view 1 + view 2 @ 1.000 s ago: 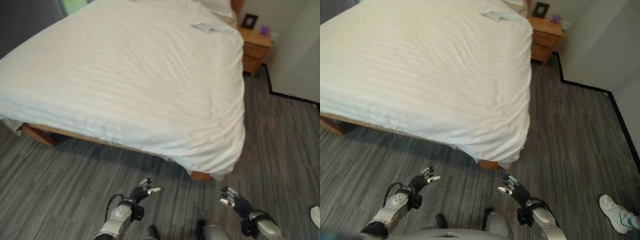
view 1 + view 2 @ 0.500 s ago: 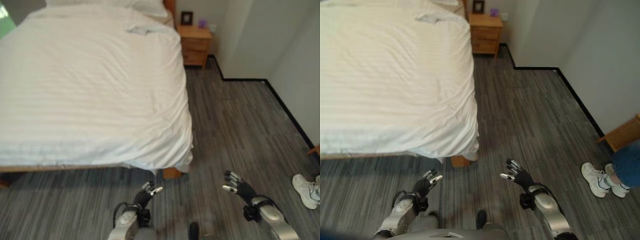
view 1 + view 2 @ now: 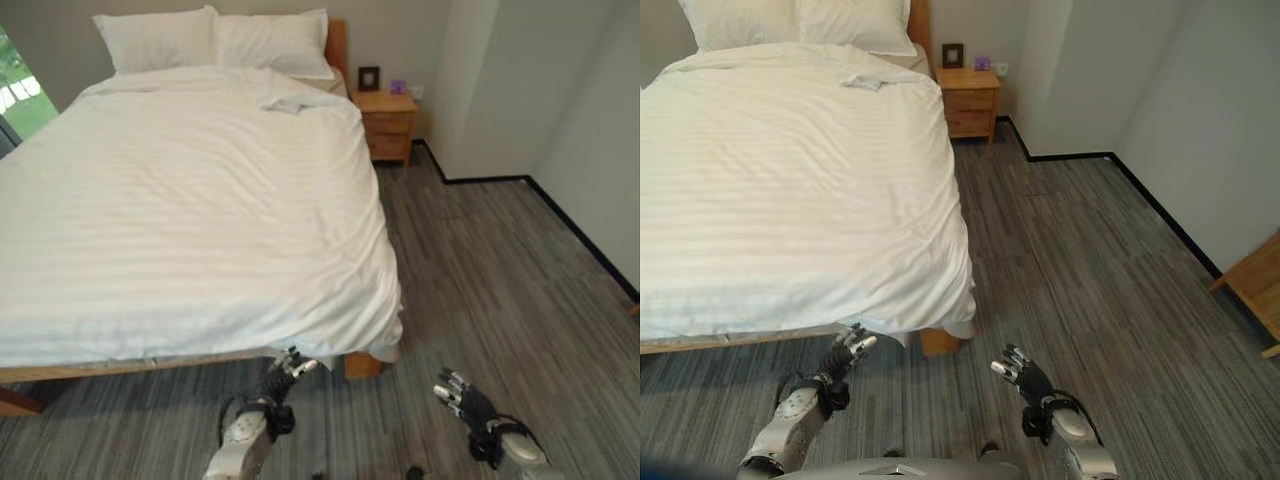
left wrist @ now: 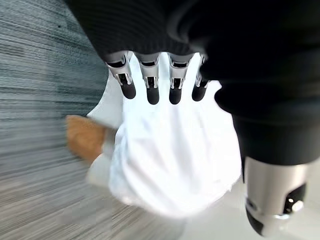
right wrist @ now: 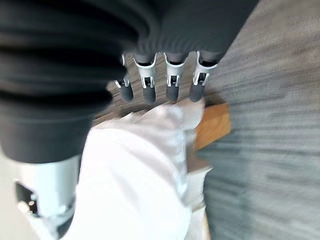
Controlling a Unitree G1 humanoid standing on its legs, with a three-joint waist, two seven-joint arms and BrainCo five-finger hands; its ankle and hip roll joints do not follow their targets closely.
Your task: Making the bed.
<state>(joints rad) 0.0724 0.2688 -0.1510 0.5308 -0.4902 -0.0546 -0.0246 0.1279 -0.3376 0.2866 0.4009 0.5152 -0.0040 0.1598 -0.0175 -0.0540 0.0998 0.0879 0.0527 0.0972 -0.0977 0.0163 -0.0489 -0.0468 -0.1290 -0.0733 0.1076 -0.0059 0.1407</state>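
We are holding our left hand (image 3: 283, 371) and our right hand (image 3: 460, 398) low in front of us over the grey plank floor (image 3: 500, 260), both with fingers straight and relaxed, grasping nothing. The left hand is hovering just short of the foot of the bed, close to the hanging edge of the white duvet (image 3: 190, 210); the right hand is hanging further out to the side over bare floor, well apart from the cloth. We are judging this to be a ready pose: palms free and fingers released, so that either hand could take the duvet's edge once we are close enough.

Just beyond the hands, the near corner of the duvet is drooping down over the wooden bed leg (image 3: 362, 364), bunched into soft folds there, which is likely why our wrists are pointing at that corner: in both wrist views the white cloth and the wooden leg are lying past the fingertips. Further on, the duvet is spreading mostly smooth across the mattress, with a small crumpled fold (image 3: 290, 102) rising near the head end. At the far end two pillows (image 3: 215, 40) are leaning against the headboard, and a wooden nightstand (image 3: 388, 125) is standing beside the bed against the wall.
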